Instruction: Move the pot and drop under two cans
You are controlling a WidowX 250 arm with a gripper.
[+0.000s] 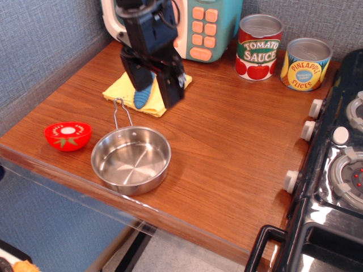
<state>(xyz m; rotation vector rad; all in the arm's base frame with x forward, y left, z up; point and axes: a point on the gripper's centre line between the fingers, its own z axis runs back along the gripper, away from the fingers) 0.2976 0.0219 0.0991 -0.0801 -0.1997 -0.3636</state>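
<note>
The pot (131, 159), a shallow shiny steel pan with a thin wire loop handle pointing back, sits near the table's front left edge. The red "Tomato Sauce" can (259, 47) and the yellow and blue "Pineapple Slices" can (306, 64) stand side by side at the back right. My gripper (154, 92) hangs open and empty above the table, behind the pot and above the yellow cloth, apart from the pot's handle.
A yellow cloth (140, 90) with a blue object on it lies under the gripper. A red tomato half (68, 135) lies left of the pot. A toy microwave (198, 25) stands at the back. A black stove (338, 170) borders the right side.
</note>
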